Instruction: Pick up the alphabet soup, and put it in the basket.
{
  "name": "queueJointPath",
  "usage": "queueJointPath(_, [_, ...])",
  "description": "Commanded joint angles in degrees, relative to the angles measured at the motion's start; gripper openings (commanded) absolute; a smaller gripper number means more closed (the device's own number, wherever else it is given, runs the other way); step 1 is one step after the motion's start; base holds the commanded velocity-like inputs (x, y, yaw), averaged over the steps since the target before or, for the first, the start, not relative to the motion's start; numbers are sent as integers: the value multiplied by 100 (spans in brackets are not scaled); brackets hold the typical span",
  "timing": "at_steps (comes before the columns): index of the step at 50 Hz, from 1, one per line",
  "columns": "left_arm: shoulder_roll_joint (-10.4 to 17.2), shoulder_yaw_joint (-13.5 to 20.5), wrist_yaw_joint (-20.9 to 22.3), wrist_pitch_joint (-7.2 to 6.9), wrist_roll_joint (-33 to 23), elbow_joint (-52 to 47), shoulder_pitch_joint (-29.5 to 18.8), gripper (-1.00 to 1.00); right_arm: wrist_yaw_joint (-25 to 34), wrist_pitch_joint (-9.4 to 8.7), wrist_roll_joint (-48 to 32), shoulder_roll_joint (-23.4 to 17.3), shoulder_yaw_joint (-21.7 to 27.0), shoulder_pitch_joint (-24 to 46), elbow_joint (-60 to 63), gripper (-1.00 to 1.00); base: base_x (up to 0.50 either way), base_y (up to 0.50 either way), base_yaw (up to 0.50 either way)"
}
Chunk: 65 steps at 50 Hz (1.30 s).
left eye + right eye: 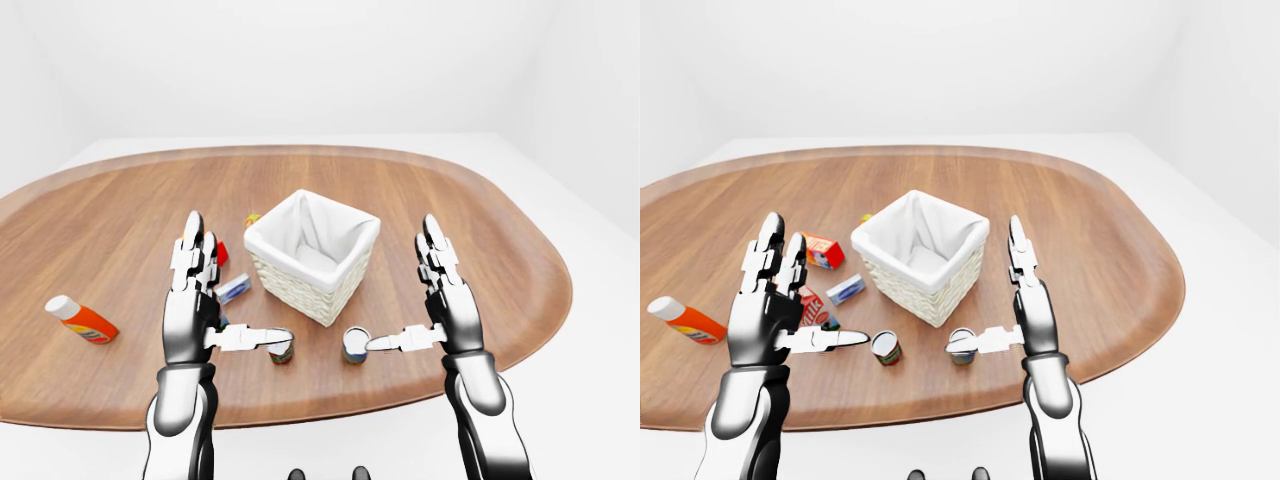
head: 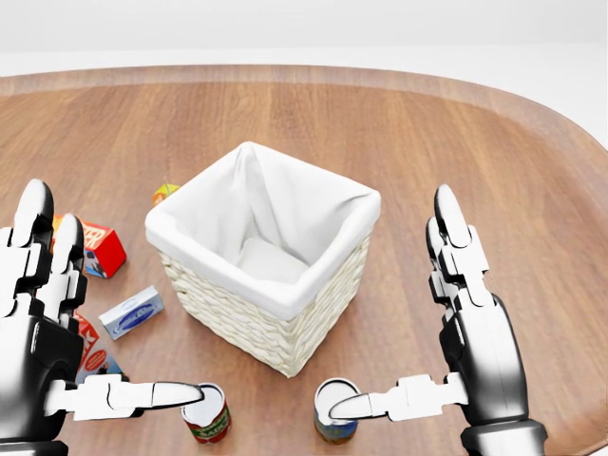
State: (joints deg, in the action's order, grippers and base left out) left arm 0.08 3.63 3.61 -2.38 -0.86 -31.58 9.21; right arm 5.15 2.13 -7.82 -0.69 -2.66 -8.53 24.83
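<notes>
While both hands (image 2: 43,313) (image 2: 470,313) hover released, we judge the blue-labelled alphabet soup tin (image 2: 206,414), just below the white-lined wicker basket (image 2: 275,328), rigid, smooth, best gripped round its sides.

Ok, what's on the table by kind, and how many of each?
Cans: 2
Boxes: 3
Bottle: 1
Basket: 1
Small yellow item: 1
Total: 8
</notes>
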Motion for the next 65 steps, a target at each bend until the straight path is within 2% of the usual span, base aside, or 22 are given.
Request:
queueJointPath(1, [-1, -5, -3, -1, -10, -9, 6, 100, 5, 1, -4, 2, -4, -5, 3, 100, 30, 0, 0])
queueJointPath(17, [3, 7, 0, 36, -8, 34, -7, 100, -10, 21, -39, 1, -14, 5, -46, 100, 29, 0, 0])
queueJointPath(33, [-4, -10, -12, 22, -15, -21, 20, 100, -75, 125, -191, -6, 1, -54, -200, 100, 2, 0, 0])
queueJointPath(38, [-5, 0, -15, 21, -10, -26, 24, 100, -103, 141, -257, 2, -60, -165, -202, 100, 0, 0, 0])
queueJointPath(44, [-7, 18, -13, -7, 8, -75, 37, 100, -139, 287, -263, -38, -75, -513, -267, 100, 0, 0, 0])
queueJointPath(50, [-11, 17, -14, -30, 6, -107, 42, 100, -121, 287, -247, -66, -102, -892, -462, 100, 0, 0, 0])
queueJointPath(65, [-11, 20, -10, -23, -3, -99, 44, 100, -135, 287, -211, -84, -121, -1235, -667, 100, 0, 0, 0])
